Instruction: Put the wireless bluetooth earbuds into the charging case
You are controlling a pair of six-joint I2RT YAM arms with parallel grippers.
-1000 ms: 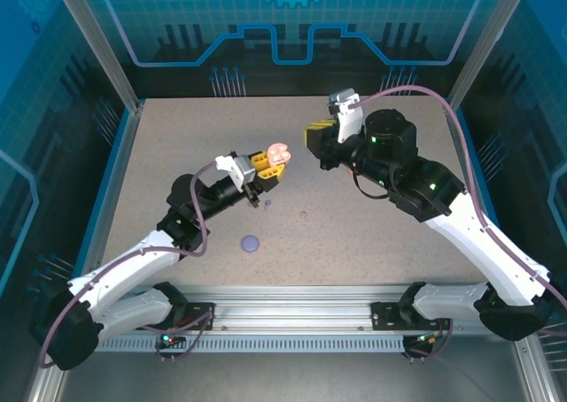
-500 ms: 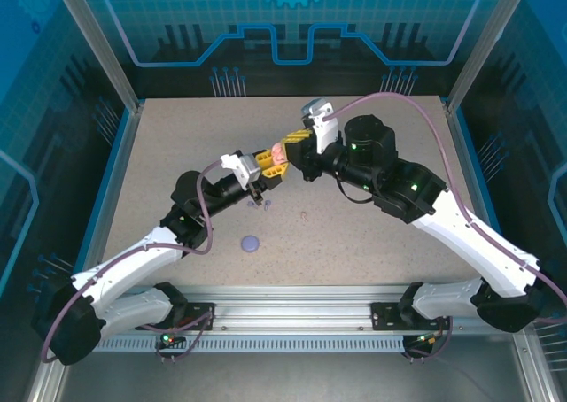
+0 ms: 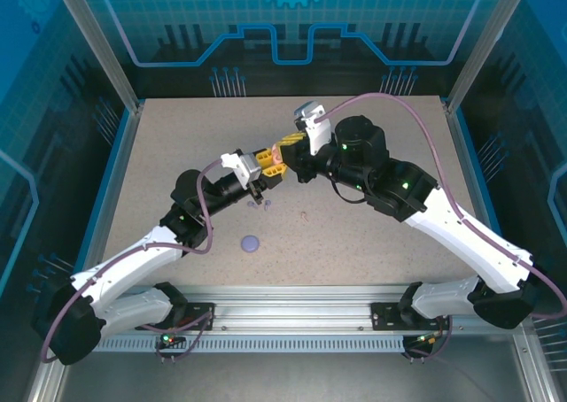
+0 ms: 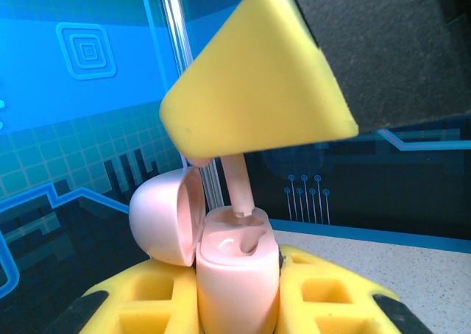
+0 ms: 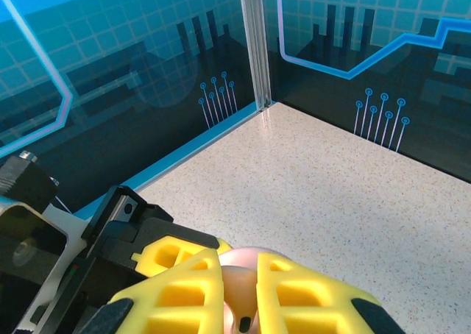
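My left gripper is shut on the pale pink charging case, which stands upright between the yellow fingers with its lid swung open to the left. My right gripper hovers just above the case, shut on a pale pink earbud. The earbud's stem points down, with its tip at the rim of a socket in the case. In the left wrist view one yellow right finger covers the bud's head. Two tiny purple earbuds lie on the table below the left gripper.
A closed purple case lies on the speckled table, nearer the front. A small pink earbud sits mid-table. Glass walls and metal posts ring the table. Both arms meet over the table's centre back.
The right gripper has swung left and down with the earbud until it is just over the open case. The left gripper has barely moved.
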